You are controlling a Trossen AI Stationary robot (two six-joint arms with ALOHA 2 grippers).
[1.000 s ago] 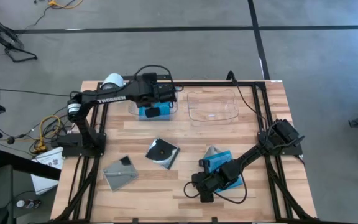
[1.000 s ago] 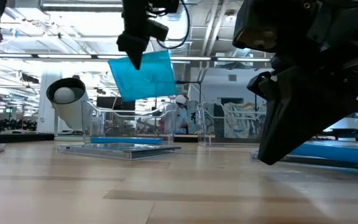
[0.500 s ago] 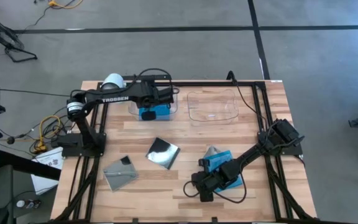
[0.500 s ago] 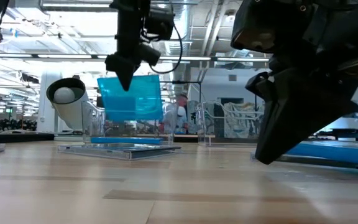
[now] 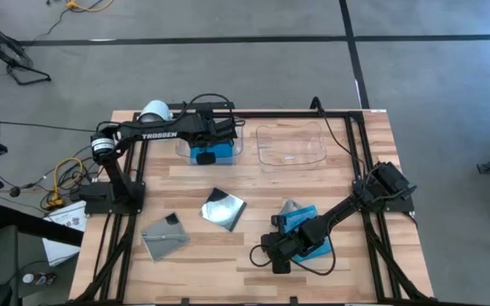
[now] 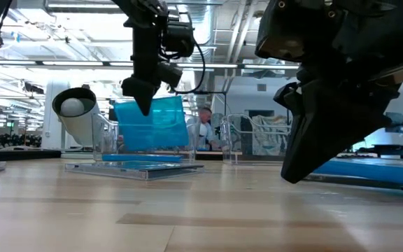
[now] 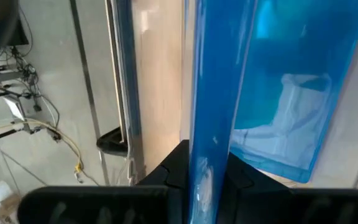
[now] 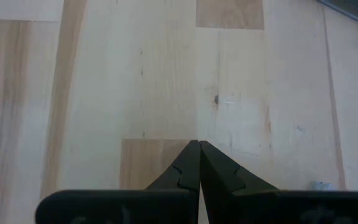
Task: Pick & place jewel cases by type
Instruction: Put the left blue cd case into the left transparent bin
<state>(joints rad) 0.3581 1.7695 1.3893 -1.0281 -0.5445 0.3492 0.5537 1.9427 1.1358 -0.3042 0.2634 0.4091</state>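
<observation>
A: Where's the blue jewel case [image 6: 149, 124] right now?

B: Pinched edge-on in the left gripper [image 5: 203, 154], tilted, hanging over the left clear tray [image 5: 233, 148] at about eleven o'clock on the table [image 5: 253, 187]. In the left wrist view the case [image 7: 211, 99] runs straight up between the two dark fingers [image 7: 178, 169], which are clamped on its thin edge. Another blue case [image 7: 291, 118] lies flat in the tray below it.

A: And the other cases?

B: A clear one with a dark inside [image 5: 223, 208] lies near the centre, slightly toward six o'clock. A silvery one [image 5: 163, 235] sits at about eight o'clock. A blue case [image 5: 306, 228] and a greyish one [image 5: 289, 208] lie together at about five o'clock, partly under the right arm.

A: The right gripper [image 5: 281, 258]?

B: Low over bare wood at about five o'clock, just beside that blue case. Its fingers [image 8: 191, 165] are pressed together with nothing between them.

A: Anything else on the table?

B: A second clear tray [image 5: 292, 144] at one o'clock, and a white cylinder [image 5: 152, 110] at the eleven o'clock corner.
</observation>
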